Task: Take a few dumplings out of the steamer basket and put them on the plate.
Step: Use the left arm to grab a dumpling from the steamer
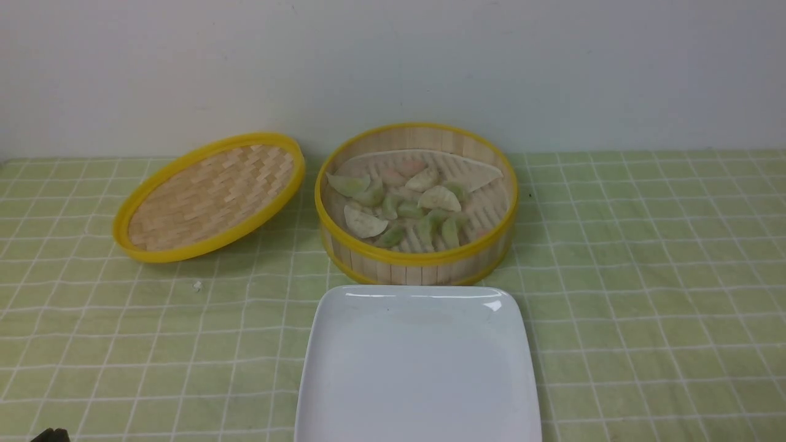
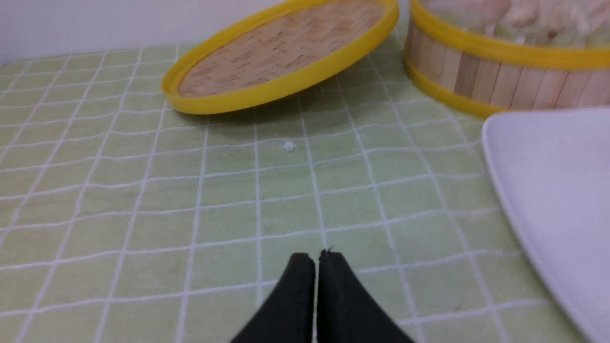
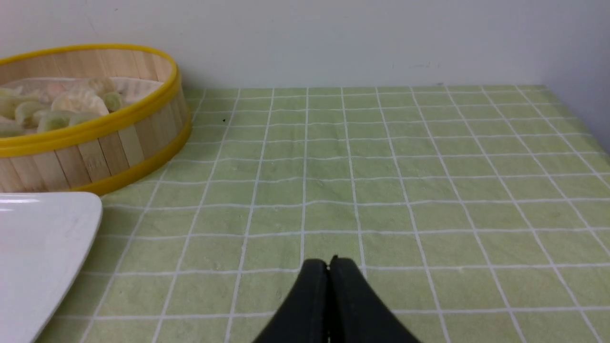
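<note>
**Both pincers shut and empty; dumplings all in the basket**

In your front view, the steamer basket (image 1: 417, 261) stands at the middle of the green checked tablecloth (image 1: 645, 276), just behind the plate (image 1: 417, 368); the two look touching or nearly so. The dumplings (image 1: 439, 197), pale green and whitish with a pinkish one toward the back, lie heaped on the basket's ridged floor. The plate is bare. To the basket's left, the woven lid (image 1: 209, 196) sits tilted, with its edge nearest the basket raised.

That view shows you almost nothing of the arms, only a dark sliver at the lower left corner. For the pincers, look to the wrist views. The left gripper (image 2: 317, 257) has its black fingers pressed tip to tip, with nothing between them, low over the cloth and left of the plate. It also picks out a small white crumb (image 2: 288, 146) in front of the lid. The right gripper (image 3: 329, 263) is likewise closed on nothing, over open cloth to the right of the plate and well apart from the basket. From there you see only the basket's wall and the tops of some dumplings, and the lid is out of sight.
</note>
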Robot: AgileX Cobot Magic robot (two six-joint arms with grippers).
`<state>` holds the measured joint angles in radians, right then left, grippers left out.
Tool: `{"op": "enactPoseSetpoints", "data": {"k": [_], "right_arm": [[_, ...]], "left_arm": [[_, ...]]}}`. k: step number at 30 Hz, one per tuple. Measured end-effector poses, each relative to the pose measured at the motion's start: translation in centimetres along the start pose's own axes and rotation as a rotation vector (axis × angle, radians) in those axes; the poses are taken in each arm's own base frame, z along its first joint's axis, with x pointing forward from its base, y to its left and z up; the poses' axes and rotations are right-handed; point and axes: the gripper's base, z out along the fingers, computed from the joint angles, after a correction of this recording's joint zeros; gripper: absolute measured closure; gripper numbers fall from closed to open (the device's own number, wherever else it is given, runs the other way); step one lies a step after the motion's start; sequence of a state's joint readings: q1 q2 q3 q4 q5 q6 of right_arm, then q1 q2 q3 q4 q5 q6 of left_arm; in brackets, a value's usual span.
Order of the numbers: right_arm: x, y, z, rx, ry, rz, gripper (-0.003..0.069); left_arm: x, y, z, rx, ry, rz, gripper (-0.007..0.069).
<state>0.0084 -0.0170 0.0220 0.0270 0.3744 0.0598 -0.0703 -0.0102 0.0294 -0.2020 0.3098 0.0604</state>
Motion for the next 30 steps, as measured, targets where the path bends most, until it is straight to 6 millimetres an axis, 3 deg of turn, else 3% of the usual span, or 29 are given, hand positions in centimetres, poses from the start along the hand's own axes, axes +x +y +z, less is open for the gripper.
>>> {"op": "enactPoseSetpoints", "data": {"k": [4, 5, 7, 10, 12, 15, 17, 18, 19, 21, 22, 24, 27, 30], "right_arm": [[-1.1, 0.3, 0.0, -0.061, -0.127, 0.322, 0.0673], [-1.1, 0.3, 0.0, -0.062, -0.137, 0.330, 0.0673], [-2.1, 0.2, -0.2, -0.108, -0.236, 0.663, 0.0673], [-2.6, -0.1, -0.4, -0.127, -0.295, 0.857, 0.0673], [-2.8, -0.2, -0.4, -0.128, -0.317, 0.901, 0.0673], [-3.0, -0.3, -0.5, -0.140, -0.329, 0.976, 0.0673], [-3.4, 0.0, -0.7, -0.160, -0.306, 0.930, 0.0673], [-5.2, 0.6, -1.4, -0.199, -0.300, 0.814, 0.0673], [-5.7, 0.8, -1.6, -0.206, -0.286, 0.770, 0.0673], [-8.9, 1.6, -2.8, -0.243, -0.261, 0.612, 0.0673], [-12.2, 2.3, -3.3, -0.257, -0.185, 0.498, 0.0673], [-14.1, 2.9, -2.9, -0.263, -0.080, 0.426, 0.0673], [-17.2, 3.9, -0.6, -0.270, 0.235, 0.273, 0.0673], [-18.7, 4.4, 2.0, -0.276, 0.479, 0.162, 0.0672]], "left_arm": [[-1.3, -0.4, -0.1, 0.068, -0.136, -0.380, 0.0631], [-1.4, -0.4, -0.1, 0.070, -0.144, -0.399, 0.0631], [-2.6, 0.1, -0.4, 0.082, -0.286, -0.614, 0.0631], [-4.0, 0.8, -1.0, 0.074, -0.430, -0.785, 0.0631], [-5.0, 0.7, -1.4, 0.091, -0.458, -0.796, 0.0631], [-9.3, -0.7, -3.3, 0.168, -0.487, -0.684, 0.0631], [-11.0, -1.4, -3.7, 0.187, -0.460, -0.613, 0.0631], [-13.3, -2.3, -3.9, 0.209, -0.407, -0.513, 0.0631], [-13.7, -2.6, -3.5, 0.214, -0.356, -0.483, 0.0631], [-16.0, -3.9, -2.3, 0.252, -0.185, -0.366, 0.0631], [-17.5, -4.9, -0.3, 0.299, 0.011, -0.287, 0.0631], [-18.4, -5.7, 2.0, 0.343, 0.193, -0.239, 0.0631], [-19.1, -6.3, 6.6, 0.406, 0.471, -0.182, 0.0631], [-19.1, -6.3, 12.0, 0.448, 0.681, -0.136, 0.0631]]}}
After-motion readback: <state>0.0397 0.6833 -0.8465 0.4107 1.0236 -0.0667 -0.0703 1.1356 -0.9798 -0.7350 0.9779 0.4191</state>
